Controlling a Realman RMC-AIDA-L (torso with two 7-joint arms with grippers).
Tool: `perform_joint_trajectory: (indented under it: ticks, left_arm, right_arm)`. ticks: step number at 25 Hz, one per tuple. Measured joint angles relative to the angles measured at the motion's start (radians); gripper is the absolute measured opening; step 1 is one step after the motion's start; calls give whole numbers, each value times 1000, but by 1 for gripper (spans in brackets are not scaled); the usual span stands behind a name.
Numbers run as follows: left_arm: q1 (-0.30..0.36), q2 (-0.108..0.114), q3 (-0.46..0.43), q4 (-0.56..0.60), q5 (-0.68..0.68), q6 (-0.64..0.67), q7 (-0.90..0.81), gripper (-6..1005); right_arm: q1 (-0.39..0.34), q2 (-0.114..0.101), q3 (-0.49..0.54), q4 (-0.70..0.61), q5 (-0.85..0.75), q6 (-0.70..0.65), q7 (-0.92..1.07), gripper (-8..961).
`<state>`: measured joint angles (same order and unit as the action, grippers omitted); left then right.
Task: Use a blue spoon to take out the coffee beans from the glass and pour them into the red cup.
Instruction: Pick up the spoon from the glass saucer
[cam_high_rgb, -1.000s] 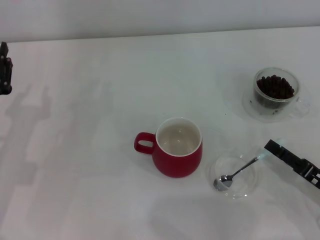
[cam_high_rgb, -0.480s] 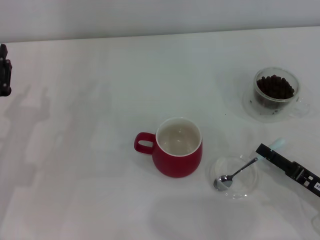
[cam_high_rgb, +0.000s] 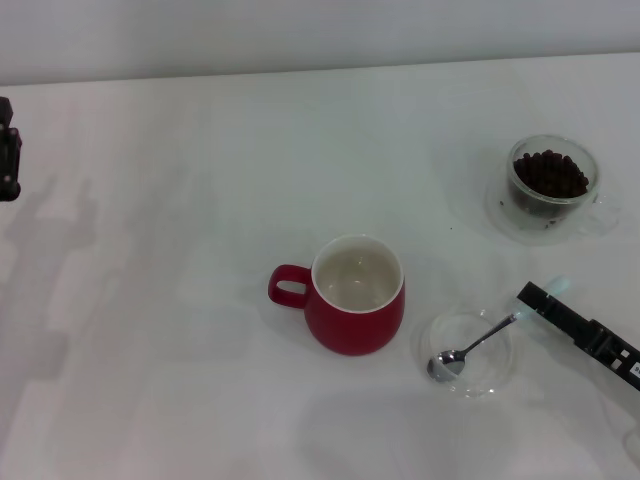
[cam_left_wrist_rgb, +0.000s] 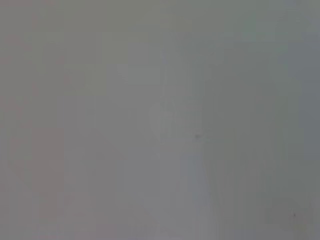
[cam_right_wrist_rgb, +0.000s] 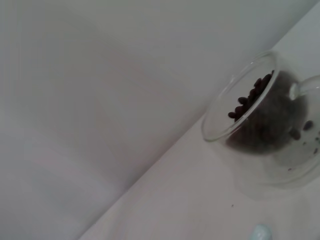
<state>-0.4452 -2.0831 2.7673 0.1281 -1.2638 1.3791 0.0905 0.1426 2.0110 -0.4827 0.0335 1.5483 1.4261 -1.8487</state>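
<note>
The red cup (cam_high_rgb: 355, 300) stands mid-table with its handle pointing left. Right of it the blue spoon (cam_high_rgb: 480, 340) lies in a flat clear dish (cam_high_rgb: 490, 385), its bowl down in the dish. Its pale handle tip (cam_high_rgb: 558, 285) also shows in the right wrist view (cam_right_wrist_rgb: 260, 232). My right gripper (cam_high_rgb: 530, 297) sits over the spoon's handle; only one black finger shows. The glass (cam_high_rgb: 552, 180) holding coffee beans (cam_high_rgb: 550, 172) stands at the far right on a clear saucer. It shows again as the glass (cam_right_wrist_rgb: 260, 120) in the right wrist view. My left gripper (cam_high_rgb: 8, 150) is parked at the far left edge.
A clear saucer (cam_high_rgb: 500, 215) under the glass holds a few loose beans. White tabletop stretches between the cup and the left arm. The left wrist view shows only a blank grey surface.
My right gripper slid a little left along the spoon's handle, then eased slightly back. The spoon, cup and glass have not moved.
</note>
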Motion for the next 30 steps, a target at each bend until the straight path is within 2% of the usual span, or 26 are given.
perform_joint_trajectory:
  ticks: [10,30]
  left_arm:
    - [5,0,0,5,0,0,0,424]
    - [-3,0,0,5,2,1,0,425]
  right_arm:
    - [2,0,68,35,8,-19,-24,839]
    - [14,2,83,78,3,17,-69,839]
